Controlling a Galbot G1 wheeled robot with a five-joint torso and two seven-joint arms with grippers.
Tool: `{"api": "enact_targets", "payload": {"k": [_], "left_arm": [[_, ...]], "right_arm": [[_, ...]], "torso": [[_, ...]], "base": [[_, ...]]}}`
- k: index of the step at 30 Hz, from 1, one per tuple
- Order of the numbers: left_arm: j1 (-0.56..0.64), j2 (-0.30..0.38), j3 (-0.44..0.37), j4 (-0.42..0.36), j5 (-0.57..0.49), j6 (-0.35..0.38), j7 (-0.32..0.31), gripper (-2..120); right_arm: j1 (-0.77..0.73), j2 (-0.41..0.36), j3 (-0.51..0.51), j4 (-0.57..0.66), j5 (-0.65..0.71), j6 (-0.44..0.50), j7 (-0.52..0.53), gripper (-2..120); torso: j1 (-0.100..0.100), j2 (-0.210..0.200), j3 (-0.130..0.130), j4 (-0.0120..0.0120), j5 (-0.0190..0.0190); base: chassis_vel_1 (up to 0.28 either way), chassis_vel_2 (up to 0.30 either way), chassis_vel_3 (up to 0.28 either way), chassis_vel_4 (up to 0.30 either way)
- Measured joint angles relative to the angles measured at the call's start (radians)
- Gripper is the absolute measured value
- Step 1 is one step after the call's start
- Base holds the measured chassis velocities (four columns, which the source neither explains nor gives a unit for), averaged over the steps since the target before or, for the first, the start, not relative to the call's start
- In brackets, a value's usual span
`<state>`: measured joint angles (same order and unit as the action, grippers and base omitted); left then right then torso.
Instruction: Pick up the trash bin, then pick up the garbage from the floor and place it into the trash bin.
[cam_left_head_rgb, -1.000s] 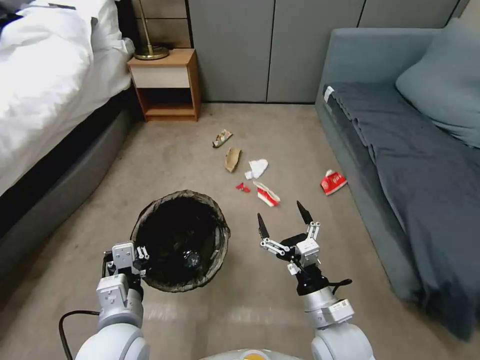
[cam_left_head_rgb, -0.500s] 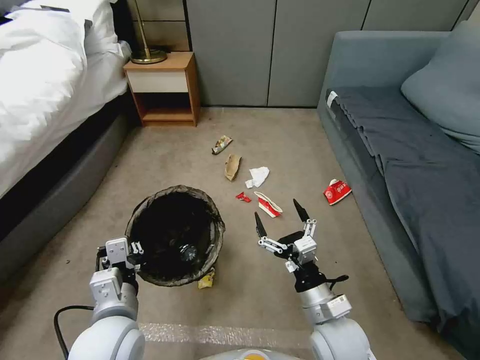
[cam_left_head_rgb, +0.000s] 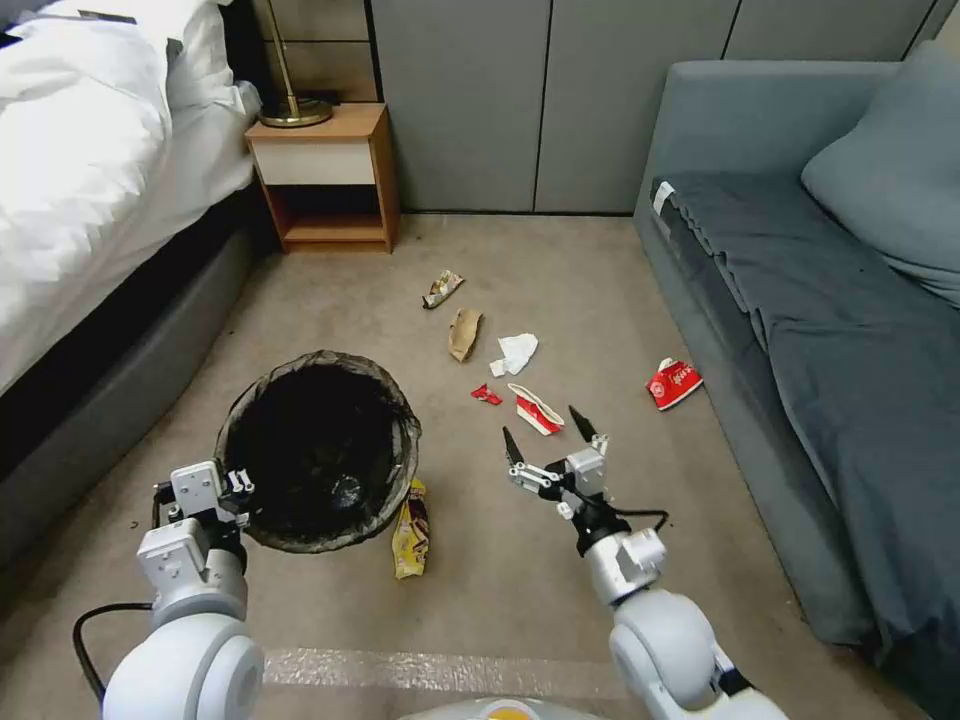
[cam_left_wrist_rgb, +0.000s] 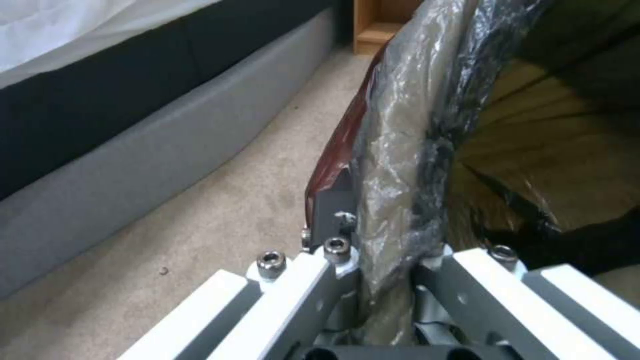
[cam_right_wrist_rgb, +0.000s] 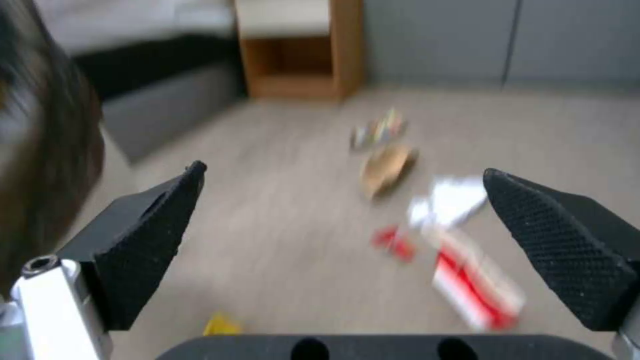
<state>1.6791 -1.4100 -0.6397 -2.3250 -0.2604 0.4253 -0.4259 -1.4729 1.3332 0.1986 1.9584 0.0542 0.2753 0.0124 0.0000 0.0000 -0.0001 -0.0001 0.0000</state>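
The trash bin (cam_left_head_rgb: 318, 450), lined with a dark bag, hangs above the carpet (cam_left_head_rgb: 300, 300) at the robot's front left, held by its near rim. The left gripper (cam_left_head_rgb: 228, 490) is clamped on that rim; the left wrist view shows the bag-covered wall (cam_left_wrist_rgb: 400, 165) pinched between its fingers. A yellow snack wrapper (cam_left_head_rgb: 410, 515) lies on the floor just beside the bin's right side. The right gripper (cam_left_head_rgb: 540, 440) hovers with its jaws spread wide, grasping nothing, just short of a red-and-white carton (cam_left_head_rgb: 535, 410). Beyond it lie a small red scrap (cam_left_head_rgb: 486, 395), crumpled white paper (cam_left_head_rgb: 516, 352), a brown cardboard scrap (cam_left_head_rgb: 464, 332) and a colourful wrapper (cam_left_head_rgb: 442, 288). Another red carton (cam_left_head_rgb: 672, 384) sits close to the sofa (cam_left_head_rgb: 800, 300).
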Motion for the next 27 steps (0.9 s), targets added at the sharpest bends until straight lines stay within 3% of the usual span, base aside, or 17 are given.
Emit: {"api": "enact_targets", "payload": {"k": [6, 8, 9, 11, 12, 13, 14, 18, 21, 27], "left_arm": [[-0.009, -0.01, -0.027, -0.003, -0.017, 0.011, -0.005, 0], [-0.012, -0.025, -0.03, -0.002, -0.014, 0.013, -0.007, 0], [-0.012, -0.025, -0.03, -0.002, -0.014, 0.013, -0.007, 0], [-0.017, -0.039, -0.027, 0.006, -0.005, 0.013, -0.008, 0], [-0.017, -0.039, -0.027, 0.006, -0.005, 0.013, -0.008, 0], [-0.021, -0.045, -0.025, 0.014, 0.002, 0.013, -0.009, 0], [-0.024, -0.05, -0.021, 0.02, 0.007, 0.013, -0.008, 0], [-0.029, -0.058, -0.017, 0.031, 0.016, 0.011, -0.009, 0], [-0.04, -0.068, -0.013, 0.048, 0.022, 0.006, -0.008, 0], [-0.047, -0.071, -0.014, 0.062, 0.022, 0.004, -0.006, 0]], "right_arm": [[0.108, -0.09, -0.083, -0.058, 0.142, -0.162, 0.075, 100], [0.284, -0.209, -0.242, -0.125, 0.392, -0.344, 0.161, 100], [0.284, -0.209, -0.242, -0.125, 0.392, -0.344, 0.161, 100], [0.442, -0.266, -0.387, -0.209, 0.534, -0.425, 0.206, 100], [0.442, -0.266, -0.387, -0.209, 0.534, -0.425, 0.206, 100], [0.533, -0.277, -0.481, -0.261, 0.639, -0.471, 0.227, 100], [0.61, -0.273, -0.558, -0.305, 0.709, -0.492, 0.235, 100], [0.737, -0.243, -0.671, -0.379, 0.778, -0.509, 0.235, 100], [0.876, -0.13, -0.834, -0.505, 0.855, -0.528, 0.229, 100], [0.952, -0.015, -0.969, -0.683, 0.869, -0.514, 0.171, 100]], "torso": [[0.0, 0.0, 0.0, 0.0, 0.0001], [0.0, 0.0, 0.0, 0.0, 0.0], [0.0, 0.0, 0.0, 0.0, 0.0], [0.0, 0.0, 0.0, 0.0007, 0.0001], [0.0, 0.0, 0.0, 0.0007, 0.0001], [0.0, 0.0, 0.0, -0.0001, -0.0003], [0.0, 0.0, 0.0, -0.0002, 0.0001], [0.0, 0.0, 0.0, 0.0002, -0.0006], [0.0, 0.0, 0.0, 0.0003, -0.0002], [0.0, 0.0, 0.0, 0.0001, -0.0003]], "base": [[0.0, 0.0, 0.0, 0.0], [0.0, 0.0, 0.0, 0.0], [0.0, 0.0, 0.0, 0.0], [0.0, 0.0, 0.0, 0.0], [0.0, 0.0, 0.0, 0.0], [0.0, 0.0, 0.0, 0.0], [0.0, 0.0, 0.0, 0.0], [0.0, 0.0, 0.0, 0.0], [0.0, 0.0, 0.0, 0.0], [0.0, 0.0, 0.0, 0.0]]}}
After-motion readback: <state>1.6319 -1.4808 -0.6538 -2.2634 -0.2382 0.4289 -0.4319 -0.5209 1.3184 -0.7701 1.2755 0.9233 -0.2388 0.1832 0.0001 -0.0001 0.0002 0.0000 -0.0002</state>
